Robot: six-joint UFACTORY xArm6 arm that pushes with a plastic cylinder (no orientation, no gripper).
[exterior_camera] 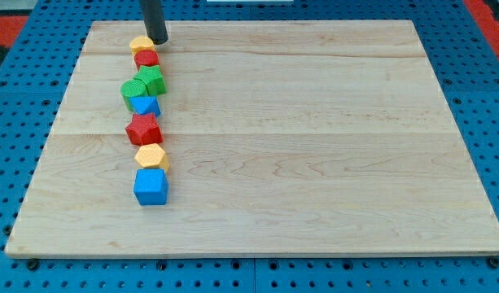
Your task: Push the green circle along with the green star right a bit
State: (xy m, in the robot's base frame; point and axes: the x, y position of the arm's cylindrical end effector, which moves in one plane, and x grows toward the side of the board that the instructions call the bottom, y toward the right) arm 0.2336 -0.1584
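Standing near the upper left of the frame, my tip (157, 41) rests on the wooden board (314, 146) just to the right of the yellow block (141, 43), which heads a loose column of eight blocks running down the board's left side. There are no fingers to spread or close here: the arm ends in a plain dark rod, and only its lower part shows, coming down from the frame's top edge.

Below the yellow block, and touching it, sits a small red block (146, 58). Next down come the task's two pieces, pressed side by side: the green star (152, 79) on the right, slightly higher, and the green circle (133, 89) on the left, slightly lower. Both lie in the upper left part of the board, a little below my tip and apart from it, with the red block between.

A blue block (145, 105) sits directly beneath the green pair, touching them. Under it is a larger red block (143, 129) with a star-like outline, then a yellow hexagon-like block (151, 155), and last a blue cube (151, 186) at the foot of the column, at the frame's centre left.

The board lies on a blue perforated surface (485, 122), with red patches visible at the top corners.
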